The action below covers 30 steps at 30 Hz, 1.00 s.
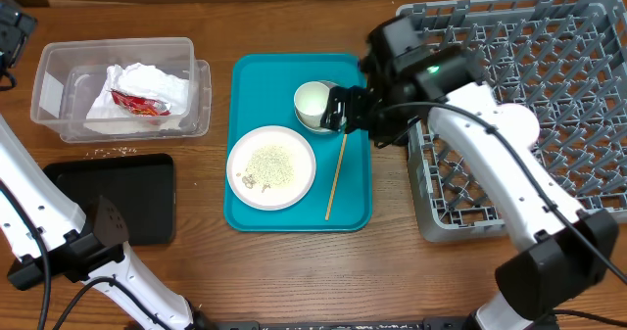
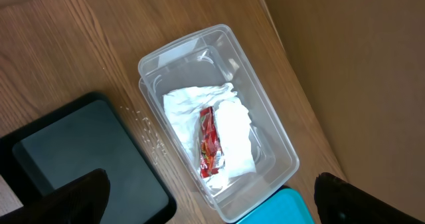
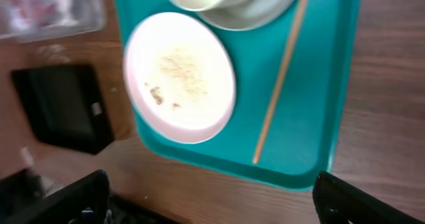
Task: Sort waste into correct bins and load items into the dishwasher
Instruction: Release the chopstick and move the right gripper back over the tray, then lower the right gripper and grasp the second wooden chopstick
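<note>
A crumpled white napkin (image 1: 147, 85) and a red wrapper (image 1: 140, 102) lie in the clear tub (image 1: 59, 56); the left wrist view also shows the napkin (image 2: 232, 127), the wrapper (image 2: 208, 144) and the tub (image 2: 192, 41). The black tray (image 1: 137, 188) holds nothing. The plate (image 1: 271, 166) carries rice bits (image 1: 271, 164). Beside it are a white cup (image 1: 313, 101) in a pale bowl (image 3: 269, 8) and chopsticks (image 1: 335, 178). My right gripper (image 1: 338, 110) is open next to the cup, holding nothing. My left gripper (image 1: 12, 36) is open at the far left, above and beside the tub. The dishwasher rack (image 1: 549, 105) stands right.
Plate, cup and chopsticks rest on a teal serving tray (image 1: 358, 208). Loose whitish bits (image 1: 113, 152) lie on the wood between the tub and the black tray. In the right wrist view my open gripper (image 3: 211, 181) hangs over the teal tray's (image 3: 319, 137) near rim.
</note>
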### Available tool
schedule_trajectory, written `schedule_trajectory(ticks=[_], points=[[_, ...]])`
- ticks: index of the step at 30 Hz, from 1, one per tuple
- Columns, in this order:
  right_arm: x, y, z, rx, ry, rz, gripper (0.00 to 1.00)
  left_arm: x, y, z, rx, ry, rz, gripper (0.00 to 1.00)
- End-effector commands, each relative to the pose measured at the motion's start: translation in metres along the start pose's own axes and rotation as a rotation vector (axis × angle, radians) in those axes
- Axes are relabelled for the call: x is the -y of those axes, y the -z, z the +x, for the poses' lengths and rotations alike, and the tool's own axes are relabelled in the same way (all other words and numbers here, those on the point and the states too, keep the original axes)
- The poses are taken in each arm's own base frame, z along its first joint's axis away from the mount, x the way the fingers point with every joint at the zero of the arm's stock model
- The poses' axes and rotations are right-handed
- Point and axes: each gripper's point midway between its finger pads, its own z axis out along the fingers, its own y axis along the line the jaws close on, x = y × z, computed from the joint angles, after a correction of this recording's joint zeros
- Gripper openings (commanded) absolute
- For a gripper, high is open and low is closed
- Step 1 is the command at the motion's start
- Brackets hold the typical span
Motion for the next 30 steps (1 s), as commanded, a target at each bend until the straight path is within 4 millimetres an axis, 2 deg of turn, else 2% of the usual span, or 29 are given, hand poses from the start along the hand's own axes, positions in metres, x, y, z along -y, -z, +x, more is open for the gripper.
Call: schedule_trajectory(ticks=[1,9,14,18,25,30], points=[[0.014,-0.004,-0.007,0.056,-0.138,0.088,0.98,-0.002,-0.005,0.0,-0.004,-0.023,-0.015,1.0],[0.001,-0.008,0.014,-0.02,-0.161,0.057,0.98,-0.002,-0.005,0.0,-0.004,-0.023,-0.015,1.0],[-0.008,-0.01,0.014,-0.015,-0.174,0.035,0.98,-0.002,-0.005,0.0,-0.004,-0.023,-0.015,1.0],[-0.002,-0.01,0.009,0.022,-0.216,0.071,0.97,-0.002,-0.005,0.0,-0.004,-0.023,-0.015,1.0],[-0.002,-0.013,0.016,0.008,-0.206,0.09,0.96,-0.002,-0.005,0.0,-0.004,-0.023,-0.015,1.0],[0.013,-0.029,0.028,0.034,-0.272,0.197,0.95,-0.002,-0.005,0.0,-0.004,-0.023,-0.015,1.0]])
